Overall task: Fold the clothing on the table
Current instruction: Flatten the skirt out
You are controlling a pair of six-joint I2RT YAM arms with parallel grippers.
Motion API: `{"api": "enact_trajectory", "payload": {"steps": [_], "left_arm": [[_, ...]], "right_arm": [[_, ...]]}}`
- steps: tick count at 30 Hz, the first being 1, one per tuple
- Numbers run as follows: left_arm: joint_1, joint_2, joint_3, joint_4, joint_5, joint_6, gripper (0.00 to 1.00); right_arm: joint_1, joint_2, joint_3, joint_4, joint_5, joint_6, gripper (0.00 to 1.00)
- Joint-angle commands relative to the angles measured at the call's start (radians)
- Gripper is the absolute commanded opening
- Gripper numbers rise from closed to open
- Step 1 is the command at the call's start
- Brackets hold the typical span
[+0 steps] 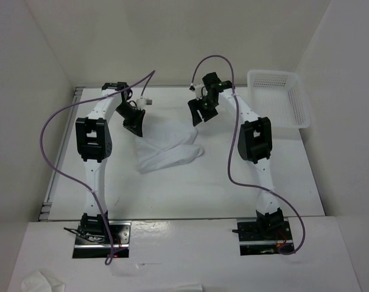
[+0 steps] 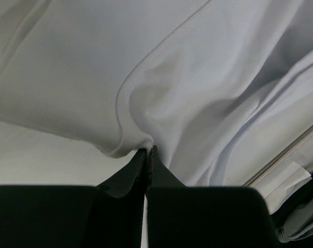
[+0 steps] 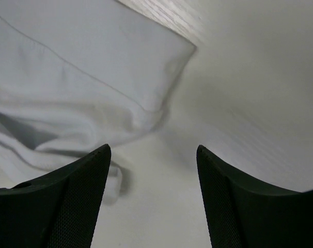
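With left gripper [image 2: 147,152] pinched shut on a fold of the clothing [image 1: 166,149] bunched on the desk [image 1: 233,188] between the arms, lower wide-open, empty right gripper [image 3: 152,150] over the corner ahead, clamp squarely, lift evenly.

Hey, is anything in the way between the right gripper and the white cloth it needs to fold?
Nothing visible. The open right gripper hangs just beside a corner of the thin white fabric clothing, with only the bare matte white table between them.
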Motion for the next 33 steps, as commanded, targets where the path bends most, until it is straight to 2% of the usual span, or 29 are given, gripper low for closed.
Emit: {"api": "enact_trajectory", "payload": {"steps": [1, 6, 10, 14, 15, 17, 18, 19, 23, 26, 27, 30, 33], "left_arm": [[0.008, -0.021, -0.019, -0.020, 0.065, -0.003, 0.00], [0.008, -0.021, -0.032, -0.020, 0.065, 0.008, 0.00], [0.008, -0.021, -0.032, -0.020, 0.065, 0.008, 0.00], [0.008, -0.021, -0.032, -0.020, 0.065, 0.017, 0.00], [0.017, -0.021, -0.032, -0.020, 0.065, 0.017, 0.00], [0.018, -0.021, -0.032, -0.020, 0.065, 0.017, 0.00], [0.028, -0.021, -0.032, -0.020, 0.065, 0.017, 0.00], [0.028, -0.021, -0.032, -0.020, 0.065, 0.017, 0.00], [0.070, -0.084, 0.017, -0.020, 0.107, 0.027, 0.00], [0.132, -0.154, 0.111, -0.020, 0.163, 0.007, 0.00], [0.146, -0.174, 0.140, -0.020, 0.179, 0.007, 0.00], [0.179, -0.278, 0.240, -0.020, 0.235, -0.015, 0.00], [0.189, -0.374, 0.252, -0.020, 0.288, -0.006, 0.00]], "right_arm": [[0.037, 0.115, 0.148, -0.110, -0.099, 0.021, 0.71], [0.059, 0.213, 0.277, -0.147, -0.121, 0.021, 0.67], [0.079, 0.246, 0.301, -0.156, -0.121, 0.021, 0.64], [0.079, 0.295, 0.344, -0.176, -0.130, 0.012, 0.53], [0.079, 0.295, 0.370, -0.176, -0.130, 0.011, 0.41], [0.079, 0.310, 0.393, -0.186, -0.090, 0.011, 0.23], [0.079, 0.310, 0.402, -0.186, -0.078, 0.011, 0.06], [0.079, 0.310, 0.403, -0.186, -0.069, 0.011, 0.00], [0.079, 0.245, 0.412, -0.186, -0.041, 0.011, 0.00], [0.079, 0.067, 0.387, -0.176, -0.016, 0.002, 0.00], [0.079, 0.066, 0.377, -0.176, -0.016, 0.002, 0.00], [0.079, -0.155, 0.311, -0.163, 0.008, -0.022, 0.00], [0.091, -0.338, 0.190, -0.120, 0.098, -0.032, 0.00]]}}
